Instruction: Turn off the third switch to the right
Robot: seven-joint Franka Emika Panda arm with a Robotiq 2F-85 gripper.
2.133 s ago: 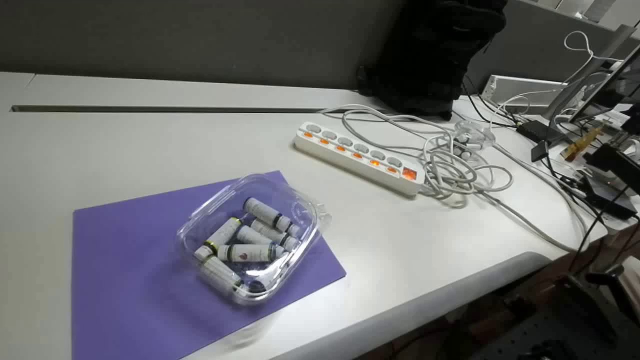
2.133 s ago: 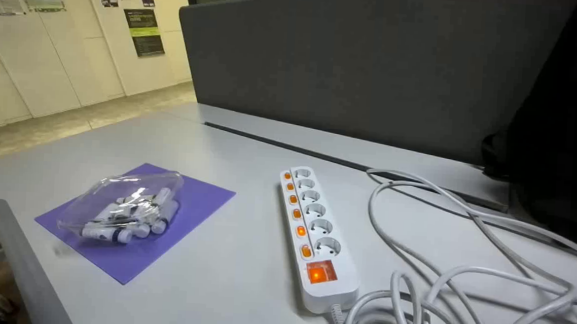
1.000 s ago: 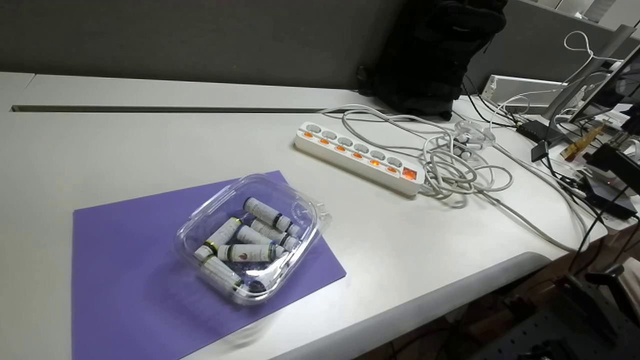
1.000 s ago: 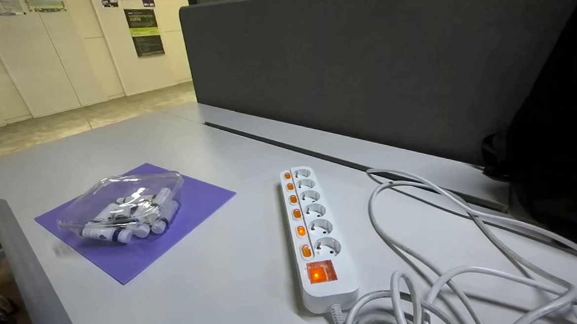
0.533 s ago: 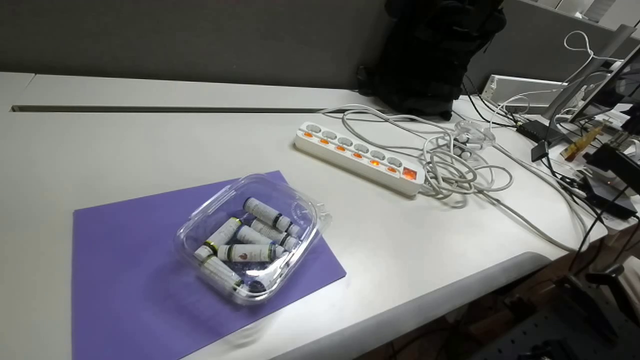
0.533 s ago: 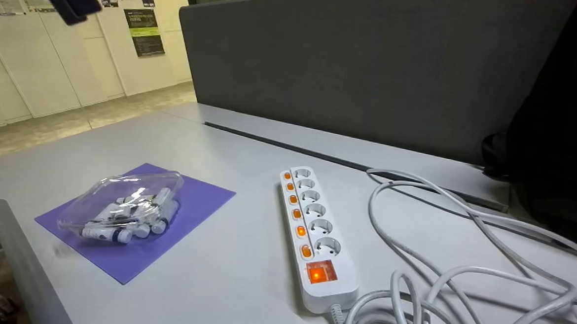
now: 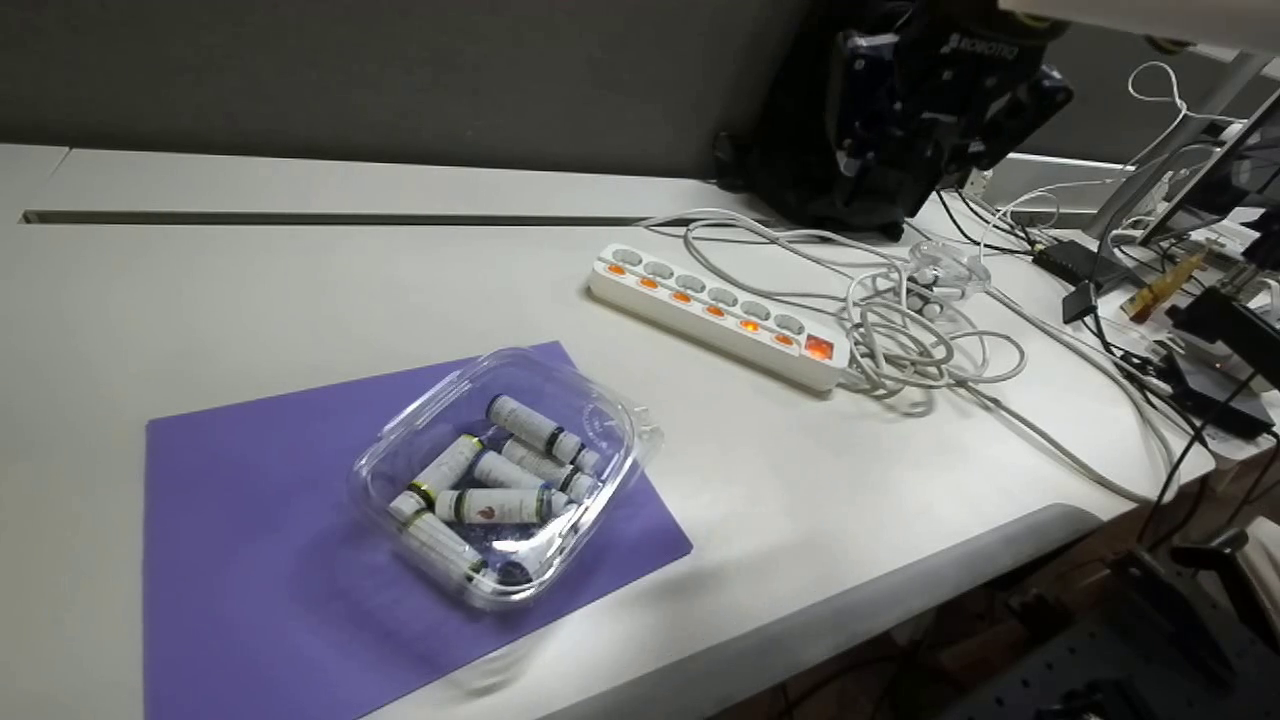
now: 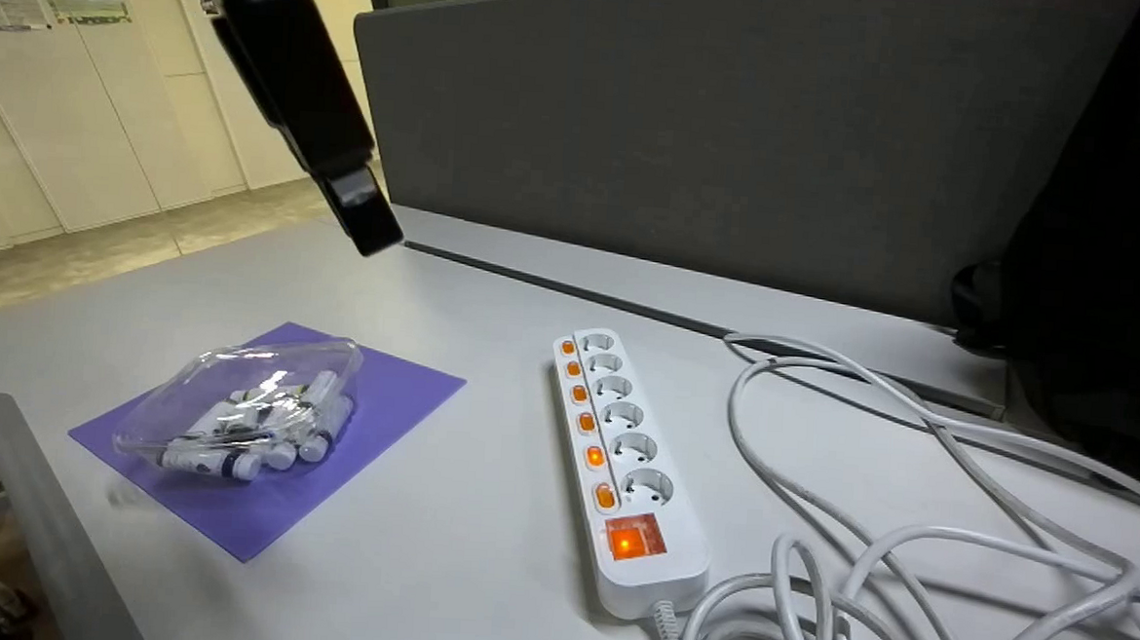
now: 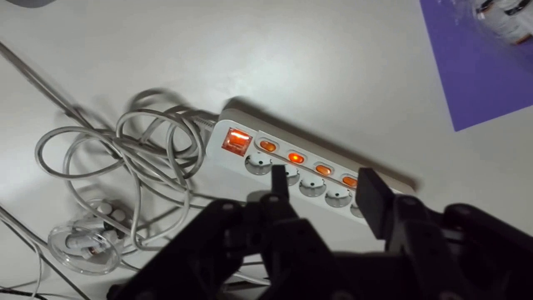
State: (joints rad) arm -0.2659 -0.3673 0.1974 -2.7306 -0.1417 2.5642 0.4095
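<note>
A white power strip lies on the desk, with several small orange switches along one side and a larger red main switch at its cable end. Counted from that end, main switch included, the third switch glows brightly; the neighbouring orange switches look duller. My gripper stands open above the strip in the wrist view, nothing between its fingers. Its right finger covers the strip's far end there. In an exterior view the gripper hangs before the backpack; one of its fingers shows above the desk, apart from the strip.
Loops of pale cable lie coiled beside the strip's main-switch end. A clear tub of small bottles rests on a purple sheet. A black backpack leans on the grey partition. A small clear cup stands near the cables.
My arm has come into both exterior views, dropping from the top edge towards the strip. The strip, tub and cables have not moved, and the switch lights look the same.
</note>
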